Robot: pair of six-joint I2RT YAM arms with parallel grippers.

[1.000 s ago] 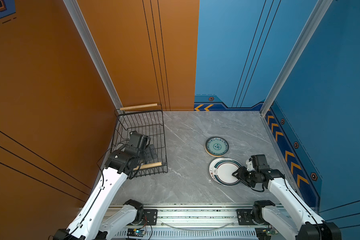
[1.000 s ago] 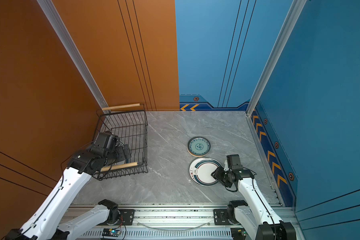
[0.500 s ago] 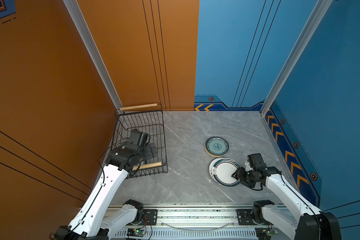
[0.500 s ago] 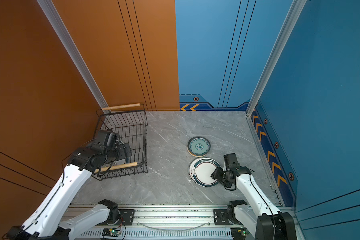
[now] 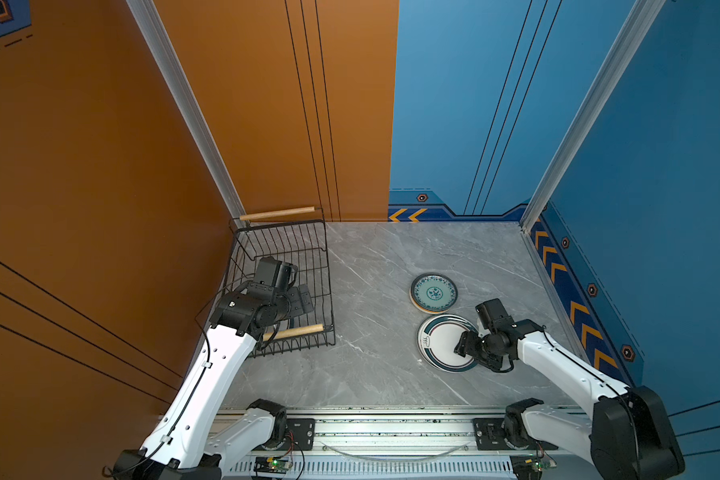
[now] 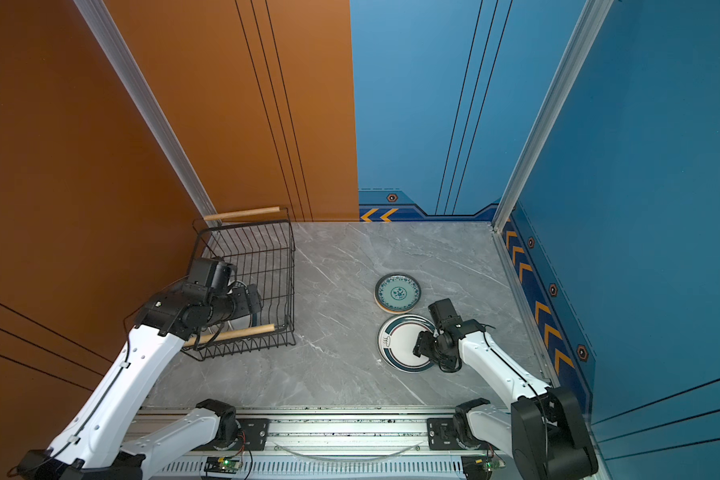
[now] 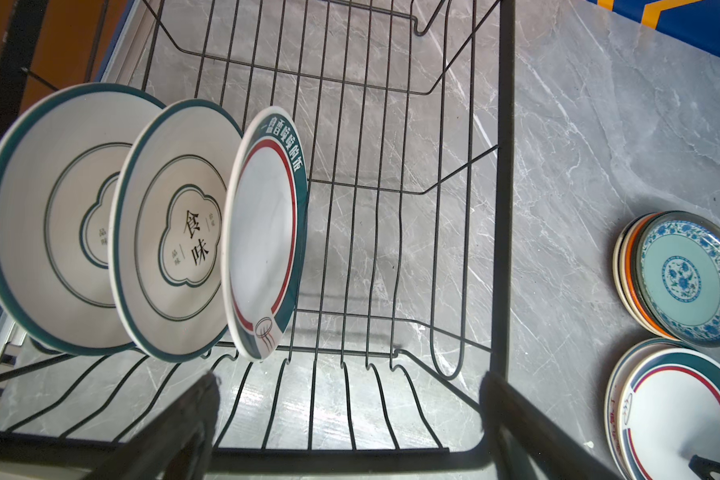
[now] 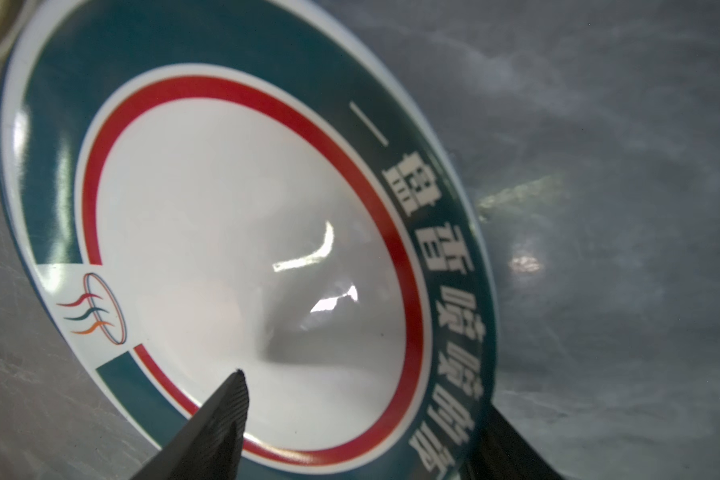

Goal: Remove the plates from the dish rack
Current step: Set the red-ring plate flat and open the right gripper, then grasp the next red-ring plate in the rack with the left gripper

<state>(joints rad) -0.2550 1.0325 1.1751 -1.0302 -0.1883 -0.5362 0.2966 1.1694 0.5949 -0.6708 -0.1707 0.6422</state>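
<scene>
Three white plates (image 7: 175, 232) stand on edge in the dish rack (image 7: 501, 208) at the left side of the table (image 5: 371, 365), the left gripper (image 7: 348, 379) above it with jaws spread wide. Well to the right lie a teal-patterned stack (image 5: 434, 292) and a dark-rimmed plate (image 5: 441, 345), its rim between the parted jaws of the right gripper (image 8: 364, 386)

Enclosure walls: flat orange wall panels (image 5: 80, 166) left and rear-left, matte blue wall panels (image 5: 661, 166) rear-right and right, both scored with thin dark lines. Silver aluminium corner posts (image 5: 184, 104) join them. Blue skirting strip with orange chevrons (image 5: 408, 215) at the base. Grey marble-patterned tabletop (image 5: 375, 365), evenly lit.
</scene>
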